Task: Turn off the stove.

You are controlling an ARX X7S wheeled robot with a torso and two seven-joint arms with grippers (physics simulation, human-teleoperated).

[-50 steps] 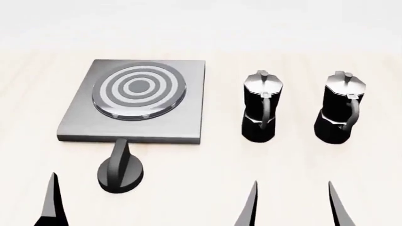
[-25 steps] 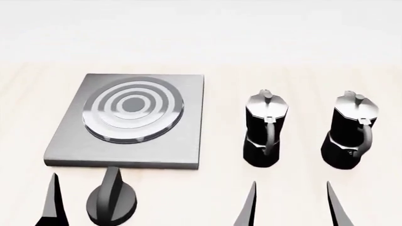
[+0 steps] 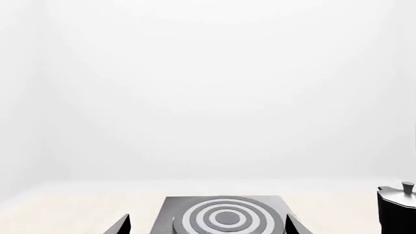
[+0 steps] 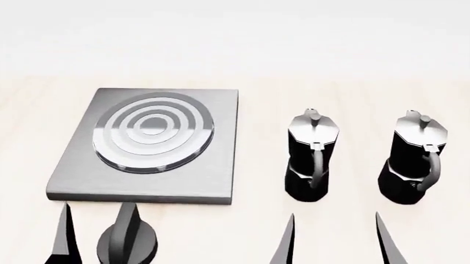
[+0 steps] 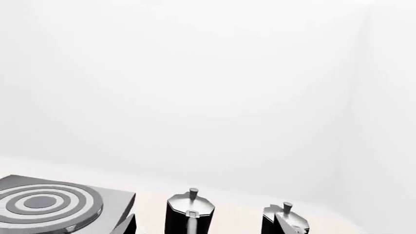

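**Both grippers spread, nothing held, knob not yet reached**

Down at the near edge of the head view only fingertips show. The left gripper (image 4: pixel 96 242) has one dark finger (image 4: pixel 64 236) visible beside the knob (image 4: pixel 127 242); its wrist view shows two tips set wide apart with the burner between them in the distance, so its jaws stand spread and hold nothing. The right gripper (image 4: pixel 334 242) shows two tips well apart, likewise spread and empty, in front of the two pots.

The knob stands on the tabletop near its front edge, toward the left, just in front of the stove slab (image 4: pixel 213 176) and apart from it. It is a round black base with a tall upright ridge across the top; whether the left finger touches it cannot be told. The slab lies flat behind it, carrying the ringed burner (image 4: pixel 153 133). Two moka pots, one (image 4: pixel 310 157) nearer the slab and one (image 4: pixel 415 159) toward the right edge, stand upright and well clear of the knob.

The knob looks rigid and small, probably smooth and somewhat slippery. The ridge is the sensible place to pinch, one finger on each flat face, so the turn comes from the wrist. Since it sits loose from the slab, a sideways push might slide it rather than turn it.
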